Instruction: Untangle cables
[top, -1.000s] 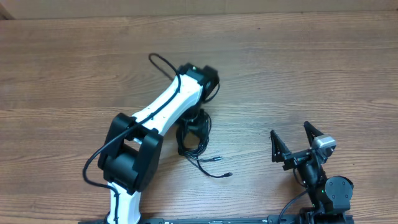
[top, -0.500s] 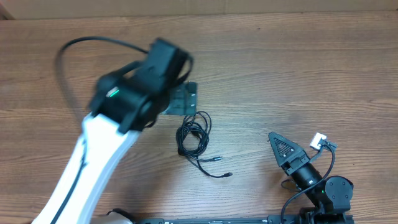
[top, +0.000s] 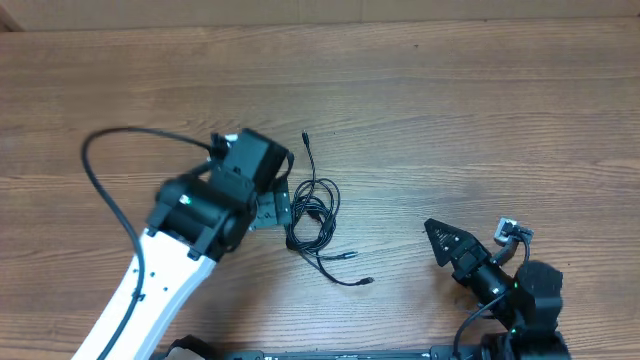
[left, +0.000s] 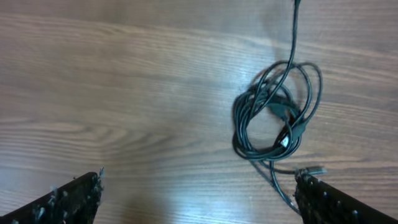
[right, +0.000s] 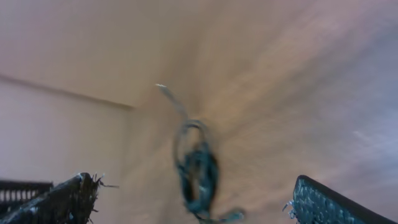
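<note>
Lying bunched in 1 tangle on the bench (top: 450, 120), the cables (left: 273, 112) look wholly unsorted, everything left to do; left pincer (left: 199, 186) and right pincer (right: 193, 182) both gape, grasping nothing.

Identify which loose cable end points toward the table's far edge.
The single end above the tangle; the other two ends trail out below it, toward the near edge.
</note>
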